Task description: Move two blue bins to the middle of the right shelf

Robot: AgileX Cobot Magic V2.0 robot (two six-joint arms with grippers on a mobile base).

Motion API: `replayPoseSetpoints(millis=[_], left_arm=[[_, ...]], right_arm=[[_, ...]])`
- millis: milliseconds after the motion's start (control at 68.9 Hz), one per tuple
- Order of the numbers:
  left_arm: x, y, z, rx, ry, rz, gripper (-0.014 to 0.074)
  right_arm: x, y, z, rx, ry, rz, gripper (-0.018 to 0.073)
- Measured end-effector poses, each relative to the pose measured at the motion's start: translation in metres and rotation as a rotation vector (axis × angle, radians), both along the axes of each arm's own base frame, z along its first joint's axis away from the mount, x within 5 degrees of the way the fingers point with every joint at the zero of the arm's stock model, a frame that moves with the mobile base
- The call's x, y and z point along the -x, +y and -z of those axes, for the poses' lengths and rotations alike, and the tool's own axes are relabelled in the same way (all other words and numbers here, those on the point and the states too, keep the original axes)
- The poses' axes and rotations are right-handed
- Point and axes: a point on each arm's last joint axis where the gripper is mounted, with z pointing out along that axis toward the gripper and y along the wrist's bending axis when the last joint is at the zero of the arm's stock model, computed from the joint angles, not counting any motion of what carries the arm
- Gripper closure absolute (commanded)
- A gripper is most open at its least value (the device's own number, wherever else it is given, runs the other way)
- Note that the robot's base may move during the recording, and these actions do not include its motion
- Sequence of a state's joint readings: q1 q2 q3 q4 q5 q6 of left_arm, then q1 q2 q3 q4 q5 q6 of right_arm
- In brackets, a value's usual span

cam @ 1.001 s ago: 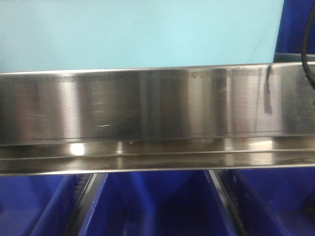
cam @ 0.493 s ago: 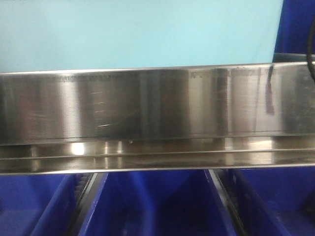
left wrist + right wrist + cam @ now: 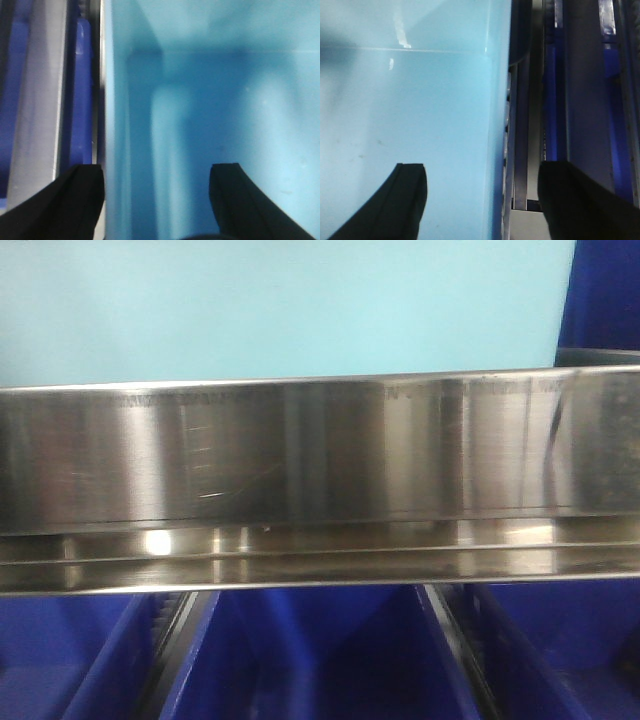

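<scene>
A pale sky-blue bin (image 3: 280, 305) fills the top of the front view, its wall standing just behind the right shelf's shiny steel front rail (image 3: 300, 455). In the left wrist view I look down into the bin (image 3: 225, 100). My left gripper (image 3: 155, 167) is open and straddles the bin's left wall, one finger outside and one inside. In the right wrist view the bin (image 3: 405, 90) fills the left. My right gripper (image 3: 485, 165) is open and straddles its right wall. I see only one pale bin wall; a second bin cannot be told apart.
Royal-blue bins (image 3: 320, 660) sit side by side on the tier below the rail, and another royal-blue bin (image 3: 605, 295) stands at the upper right. Steel rack rails (image 3: 525, 125) and a royal-blue bin (image 3: 82, 95) run close beside the pale bin's walls.
A black cable that hung at the right edge of the front view has moved out of sight to the right. The bin and rail look unmoved.
</scene>
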State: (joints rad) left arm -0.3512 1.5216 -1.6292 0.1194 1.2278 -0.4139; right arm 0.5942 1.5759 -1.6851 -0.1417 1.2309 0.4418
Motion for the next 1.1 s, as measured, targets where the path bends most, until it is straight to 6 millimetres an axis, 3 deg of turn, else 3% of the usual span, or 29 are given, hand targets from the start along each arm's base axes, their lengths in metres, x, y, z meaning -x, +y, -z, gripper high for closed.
replayPoseSetpoints(millis=[276,1103], left_arm=[[0.002,-0.007,0.011,-0.003,0.030,0.025,0.0237],[0.003,-0.006,0.018,-0.032,0.051,0.026,0.0237]], right_arm=[[0.000,0.000,0.007,0.013,0.020,0.000,0.0199],[0.002,0.002,0.010,-0.016,0.051,0.003,0.0199]])
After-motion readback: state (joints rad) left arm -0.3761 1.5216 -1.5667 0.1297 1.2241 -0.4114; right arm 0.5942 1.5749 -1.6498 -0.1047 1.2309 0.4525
